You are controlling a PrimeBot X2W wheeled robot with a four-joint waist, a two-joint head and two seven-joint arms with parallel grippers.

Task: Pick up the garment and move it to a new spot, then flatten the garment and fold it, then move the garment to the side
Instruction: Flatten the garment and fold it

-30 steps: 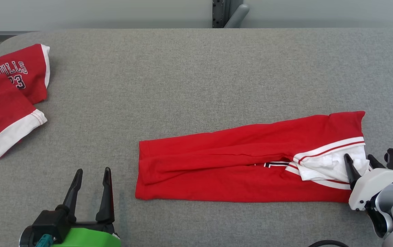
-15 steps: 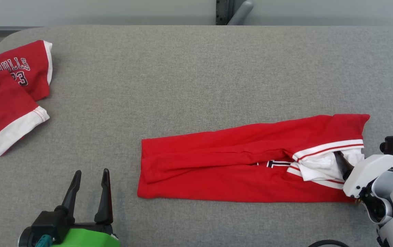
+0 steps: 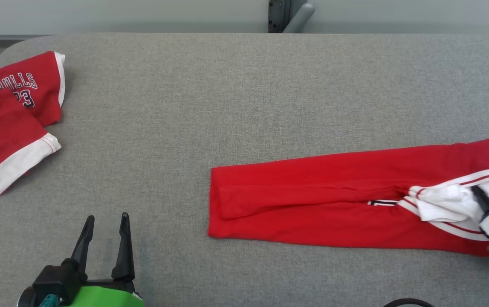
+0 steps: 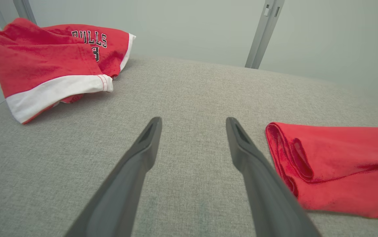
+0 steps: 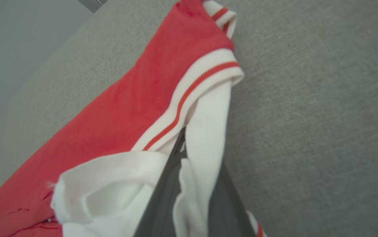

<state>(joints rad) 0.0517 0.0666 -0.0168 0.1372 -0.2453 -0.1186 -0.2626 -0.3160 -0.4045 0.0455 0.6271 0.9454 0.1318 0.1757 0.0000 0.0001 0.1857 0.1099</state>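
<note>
The garment (image 3: 334,204) is a red piece folded into a long strip, lying across the right half of the grey table (image 3: 227,106). Its right end has a white, red-striped band. My right gripper (image 3: 481,197) is at that end, shut on the bunched white fabric. In the right wrist view the white cloth (image 5: 205,131) wraps between and over the two dark fingers (image 5: 162,197) of the right gripper (image 5: 184,141). My left gripper (image 3: 105,219) stands open near the front left, apart from the garment's left end (image 4: 340,164). Nothing lies between the tips of the left gripper (image 4: 192,121).
A second red garment with white trim and "BULLS" lettering (image 3: 10,119) lies crumpled at the table's far left edge, also seen as the Bulls garment (image 4: 50,56) in the left wrist view. A grey post (image 3: 287,17) stands behind the table's back edge.
My right gripper has shut on the white end of the garment and dragged the whole strip to the right. The left gripper sank slightly toward the view's bottom edge, still open.
</note>
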